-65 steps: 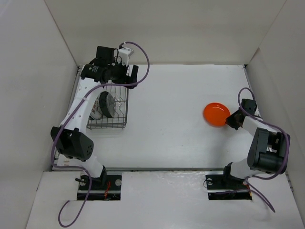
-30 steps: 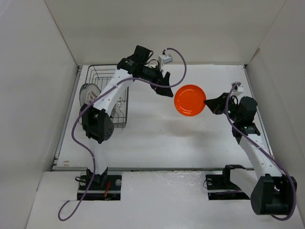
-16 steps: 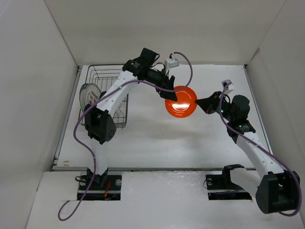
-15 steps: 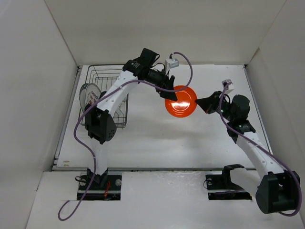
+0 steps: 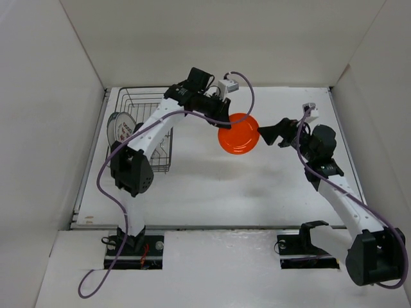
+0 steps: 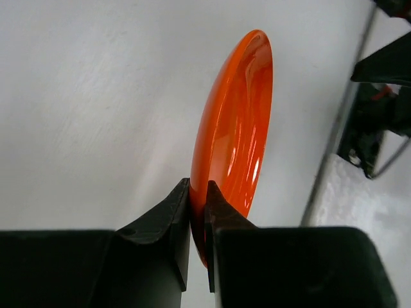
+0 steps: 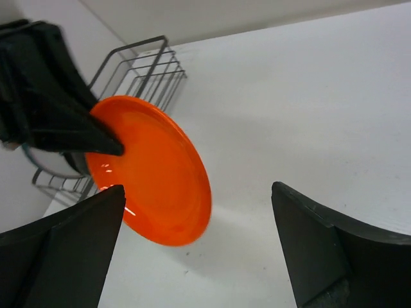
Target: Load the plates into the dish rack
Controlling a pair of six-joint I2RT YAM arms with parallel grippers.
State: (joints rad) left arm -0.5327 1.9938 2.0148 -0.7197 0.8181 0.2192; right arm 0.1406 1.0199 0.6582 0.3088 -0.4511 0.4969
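Pinching the orange plate (image 6: 239, 115) by its rim, the left tool (image 6: 197, 192) was clenched on it. In the left wrist view the two dark fingers met on the lowest part of the rim at the bottom centre of the frame. The plate rose edge-on from them toward the upper right.

In the top view the left tool (image 5: 225, 120) sat at the plate's upper-left rim, a little above the frame's centre. The orange plate (image 5: 239, 135) hung tilted over the worktop (image 5: 212, 186), with its shadow falling beneath it.

The right tool (image 5: 270, 131) stood released just to the right of the plate, pointing at it. Whether it touched the rim could not be told from above. In the right wrist view the right tool (image 7: 198, 189) had its fingers (image 7: 64, 250) spread wide at the lower corners of the frame. The orange plate (image 7: 157, 179) lay ahead of them, left of centre, nearer the lower-left finger. The left tool (image 7: 96, 138) gripped it from the left edge of the frame.

The rack (image 5: 144, 171) stood at the upper left of the worktop, well apart from the orange plate. A white plate (image 5: 122, 128) with markings stood on edge at its left side. From the right wrist the rack (image 7: 138, 64) showed behind the plate at the upper left.
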